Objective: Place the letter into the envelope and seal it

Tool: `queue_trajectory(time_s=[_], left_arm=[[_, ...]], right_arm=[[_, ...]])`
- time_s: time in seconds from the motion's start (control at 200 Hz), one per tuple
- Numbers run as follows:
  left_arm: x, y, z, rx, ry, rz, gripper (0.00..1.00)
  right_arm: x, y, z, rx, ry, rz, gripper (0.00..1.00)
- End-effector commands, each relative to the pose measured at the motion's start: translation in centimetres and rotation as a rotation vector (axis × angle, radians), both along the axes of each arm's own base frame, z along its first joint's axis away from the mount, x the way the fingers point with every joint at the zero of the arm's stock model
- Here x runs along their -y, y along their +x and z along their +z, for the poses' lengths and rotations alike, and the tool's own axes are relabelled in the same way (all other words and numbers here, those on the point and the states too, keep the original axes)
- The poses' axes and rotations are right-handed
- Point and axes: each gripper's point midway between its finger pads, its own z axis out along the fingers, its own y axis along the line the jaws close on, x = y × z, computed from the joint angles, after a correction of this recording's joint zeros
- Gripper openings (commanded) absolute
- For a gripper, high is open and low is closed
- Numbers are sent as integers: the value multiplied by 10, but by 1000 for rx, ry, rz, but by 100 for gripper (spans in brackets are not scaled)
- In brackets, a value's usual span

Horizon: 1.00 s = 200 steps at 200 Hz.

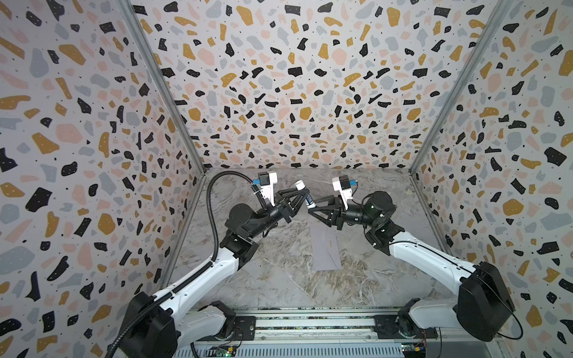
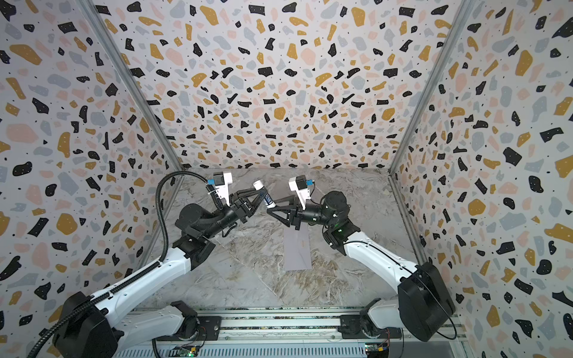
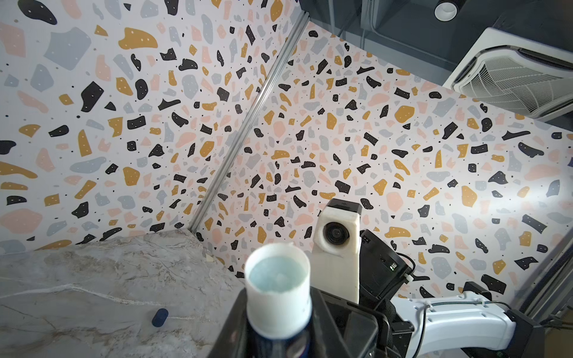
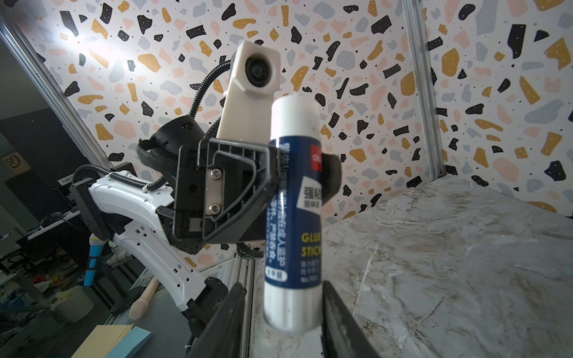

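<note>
Envelope [image 1: 326, 251] [image 2: 297, 252] lies flat on the marble table [image 1: 279, 285], below the right gripper [image 1: 312, 206] and a little to the arm-base side of its jaws. Neither pair of jaws touches it. Its far end is hidden behind the right gripper's body in both top views, so I cannot tell how the flap sits. A small orange mark shows near its middle.

Both grippers are raised above the table and meet tip to tip over the envelope's far end. The left gripper [image 1: 305, 194] has its jaws pinched on the blue-labelled middle of a glue stick [image 1: 308, 200] [image 4: 293, 217]. The stick's uncapped end points away from the right jaws, and the left wrist view shows pale blue glue inside the white rim [image 3: 277, 276].

The right gripper's jaws are spread, one on each side of the stick's white base. In the right wrist view one finger [image 4: 336, 313] sits just beside the base. The other finger [image 4: 231, 313] stands apart from it with a visible gap, so the base lies between the jaws but is not gripped.

A small dark blue cylinder [image 3: 160, 317] lies on the table, well apart from the left jaws.
</note>
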Motion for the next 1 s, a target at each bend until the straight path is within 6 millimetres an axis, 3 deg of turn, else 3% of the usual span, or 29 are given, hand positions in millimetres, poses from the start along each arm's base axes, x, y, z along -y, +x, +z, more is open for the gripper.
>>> queue_trajectory(time_s=[0.0, 0.556, 0.996], left_arm=[[-4, -8, 22, 76, -44, -10, 0], [-2, -5, 15, 58, -41, -17, 0], [2, 6, 1, 17, 1, 4, 0]], right_arm=[[3, -1, 12, 28, 34, -6, 38], [4, 7, 13, 10, 37, -56, 21], [5, 26, 9, 87, -93, -313, 15]])
